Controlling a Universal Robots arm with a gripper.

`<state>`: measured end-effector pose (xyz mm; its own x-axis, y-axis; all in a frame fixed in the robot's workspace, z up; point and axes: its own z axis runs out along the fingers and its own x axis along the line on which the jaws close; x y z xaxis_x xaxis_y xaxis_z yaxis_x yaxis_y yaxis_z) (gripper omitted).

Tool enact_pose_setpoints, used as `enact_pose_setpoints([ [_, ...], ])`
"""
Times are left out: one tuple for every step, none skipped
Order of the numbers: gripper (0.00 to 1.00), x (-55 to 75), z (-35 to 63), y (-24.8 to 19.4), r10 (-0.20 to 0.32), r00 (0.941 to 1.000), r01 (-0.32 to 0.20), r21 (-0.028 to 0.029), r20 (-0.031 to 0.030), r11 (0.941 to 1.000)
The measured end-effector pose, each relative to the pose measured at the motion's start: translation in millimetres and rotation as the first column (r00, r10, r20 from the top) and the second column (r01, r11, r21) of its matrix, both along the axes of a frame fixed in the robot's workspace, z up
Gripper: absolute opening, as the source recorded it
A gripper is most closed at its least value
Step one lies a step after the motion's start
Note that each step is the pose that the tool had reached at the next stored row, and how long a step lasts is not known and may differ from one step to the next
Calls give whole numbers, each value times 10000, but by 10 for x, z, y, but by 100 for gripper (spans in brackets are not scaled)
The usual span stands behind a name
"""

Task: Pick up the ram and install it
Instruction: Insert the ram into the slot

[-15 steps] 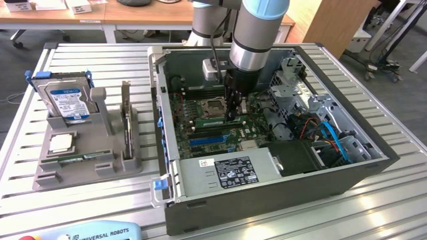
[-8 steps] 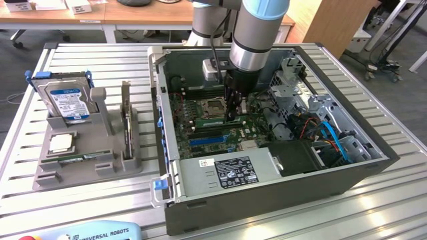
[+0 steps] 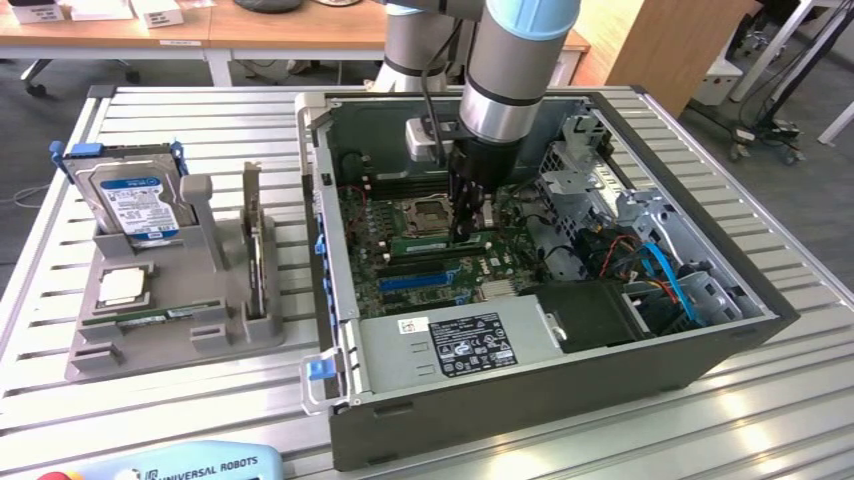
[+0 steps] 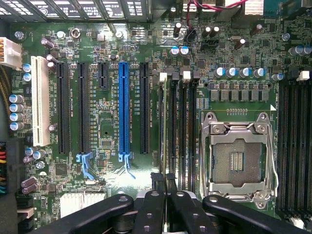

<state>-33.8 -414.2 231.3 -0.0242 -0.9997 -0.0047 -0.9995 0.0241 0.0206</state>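
My gripper [image 3: 463, 230] reaches down into the open computer case [image 3: 561, 390], right beside the empty processor socket [image 3: 427, 213]. Its black fingers [image 4: 158, 181] are pressed together over the memory slots [image 4: 178, 126] next to the socket [image 4: 239, 158]. A thin green ram [image 3: 424, 243] stands on edge along the slot line, and its near end runs under the shut fingertips. From the wrist view it is edge-on and hard to tell from the slot. A second ram [image 3: 163, 317] stands on edge in the grey fixture [image 3: 187, 345] at the exterior view's left.
The fixture also carries a blue-labelled hard drive [image 3: 138, 200] and a square silver processor chip [image 3: 123, 287]. Black and blue expansion slots [image 4: 123, 107] lie beside the memory slots. Cables and a drive cage [image 3: 641, 250] crowd the case's right side. A pendant [image 3: 187, 465] lies at the table's front edge.
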Motion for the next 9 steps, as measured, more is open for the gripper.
enact_pose_setpoints([
  [11, 0, -3, 1, 0, 10000, 0, 4, 1, 10000],
  [11, 1, -5, 3, 1, 10000, -1, 6, 1, 10000],
  [11, 1, -5, 5, 3, 10000, -3, 5, 0, 10000],
  [11, 1, -6, 6, 2, 10000, -2, 5, 1, 10000],
  [11, 0, -6, 7, 1, 10000, -1, 4, 0, 10000],
  [11, 0, -6, 7, 0, 10000, 0, 4, -1, 10000],
  [11, 0, -5, 7, 0, 10000, 0, 3, 0, 10000],
  [11, 0, -5, 8, 0, 10000, 0, 4, -1, 10000],
  [11, 0, -6, 8, 0, 10000, 0, 4, 0, 10000],
])
